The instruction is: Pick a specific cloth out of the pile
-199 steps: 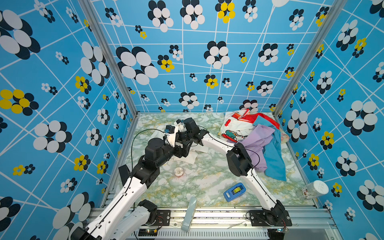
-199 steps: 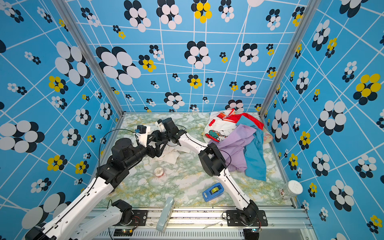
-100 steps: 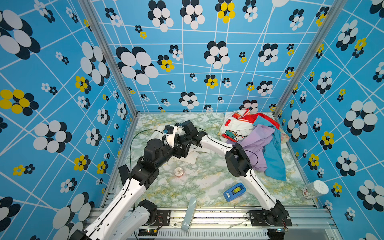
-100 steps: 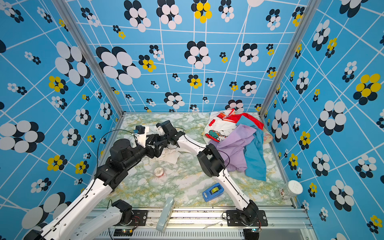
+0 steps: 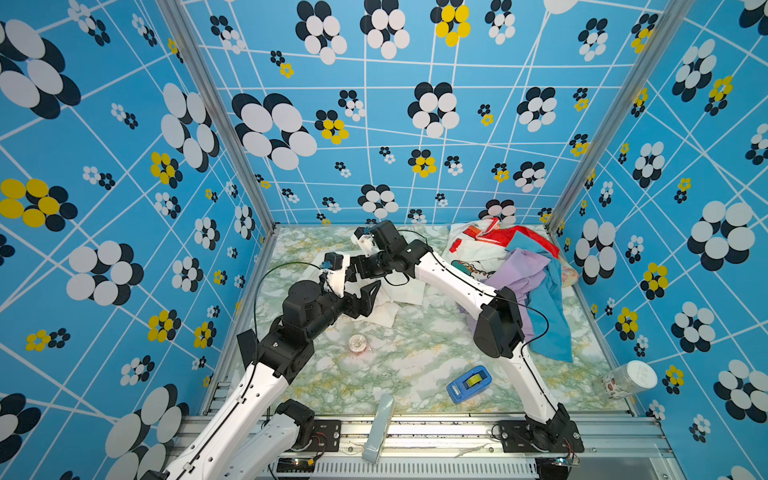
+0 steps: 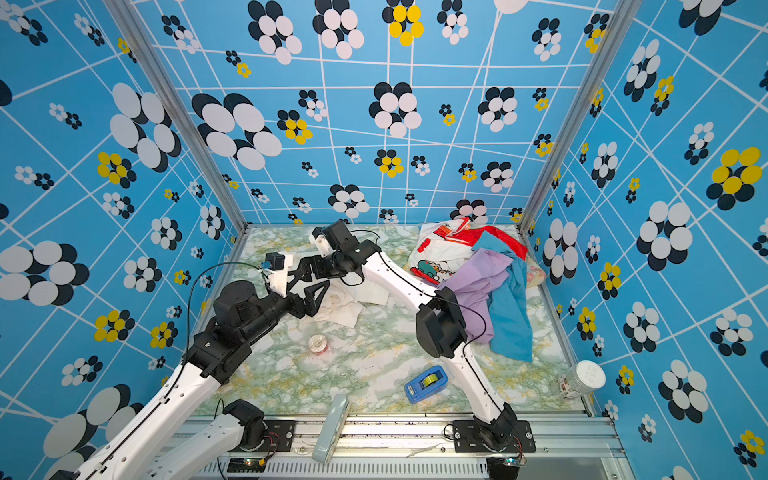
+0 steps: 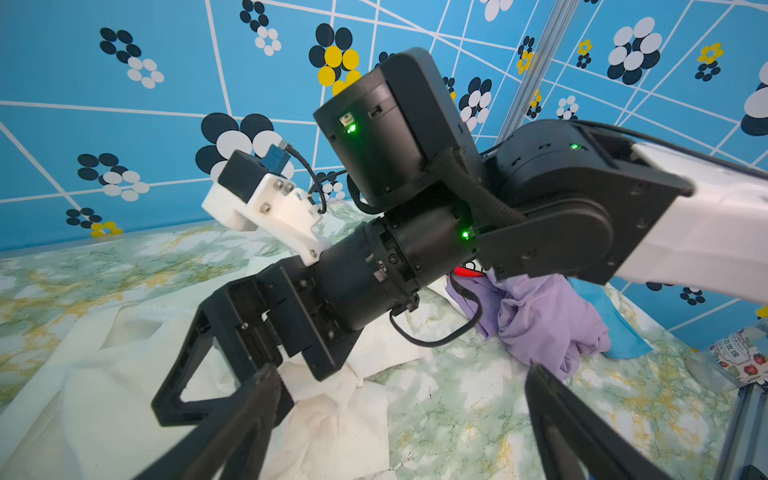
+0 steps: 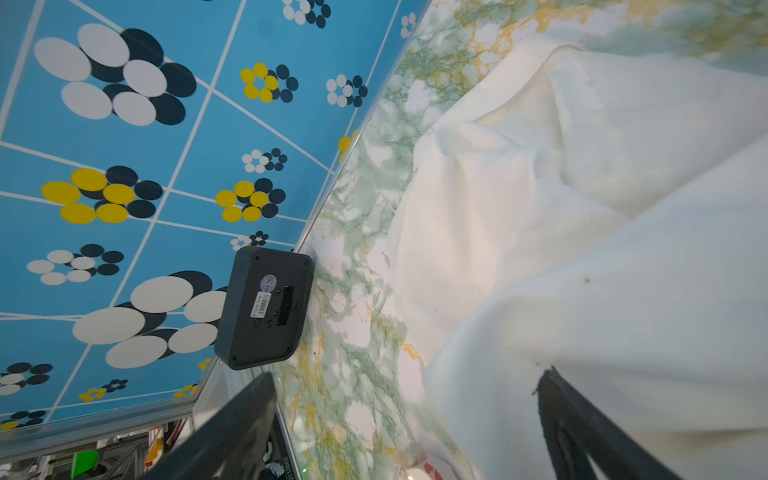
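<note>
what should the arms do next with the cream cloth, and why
Probably lift both grippers clear: the plain cream-white fabric sheet lies apart from the mixed-colour cloth pile, and the left gripper and right gripper stand open, holding nothing.

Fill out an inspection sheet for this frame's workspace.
Surface: green-marble table.
Job's things: the cloth lies crumpled mid-table, left of the pile in the back right corner.
Clutter: blue tape dispenser, small clear round container, white-lidded jar, black box by a wall.
Grippers: left gripper open, right gripper open, both well above the cloth, holding nothing.
Cables: black cable loops from the left wrist; right arm's cable crosses the pile.
Surroundings: blue flower-print walls, metal rail at front.
</note>
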Robot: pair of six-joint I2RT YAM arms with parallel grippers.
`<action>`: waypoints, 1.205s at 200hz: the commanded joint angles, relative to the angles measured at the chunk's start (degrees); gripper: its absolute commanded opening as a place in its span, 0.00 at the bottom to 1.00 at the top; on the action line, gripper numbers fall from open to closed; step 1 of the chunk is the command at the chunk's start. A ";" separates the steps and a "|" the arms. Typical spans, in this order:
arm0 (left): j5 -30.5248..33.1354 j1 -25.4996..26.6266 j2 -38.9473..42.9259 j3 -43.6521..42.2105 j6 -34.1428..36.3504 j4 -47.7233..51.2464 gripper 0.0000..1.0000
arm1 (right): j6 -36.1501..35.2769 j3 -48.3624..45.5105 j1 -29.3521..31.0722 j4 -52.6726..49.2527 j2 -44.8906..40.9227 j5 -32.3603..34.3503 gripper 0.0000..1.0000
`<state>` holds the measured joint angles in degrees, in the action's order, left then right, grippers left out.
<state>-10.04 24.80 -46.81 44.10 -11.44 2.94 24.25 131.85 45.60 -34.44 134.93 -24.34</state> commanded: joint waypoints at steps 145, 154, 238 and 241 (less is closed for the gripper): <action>0.88 -0.32 1.19 0.98 -0.16 1.99 0.93 | -7.90 -0.71 -1.14 -17.42 -8.12 15.55 0.99; 0.89 -0.36 1.10 0.98 -0.15 1.90 0.94 | -7.88 -2.05 -1.20 -16.48 -9.37 16.47 0.99; 1.58 -0.45 0.82 0.60 0.34 1.81 0.93 | -9.77 -10.71 -0.67 -11.20 -18.17 25.73 0.99; 1.68 -0.45 0.73 0.63 0.36 1.91 0.93 | -9.93 -11.19 -0.81 -11.17 -18.47 25.86 0.99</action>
<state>-9.43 24.80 -46.41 44.10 -11.51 4.78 15.70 123.42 44.62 -46.94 119.33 -2.31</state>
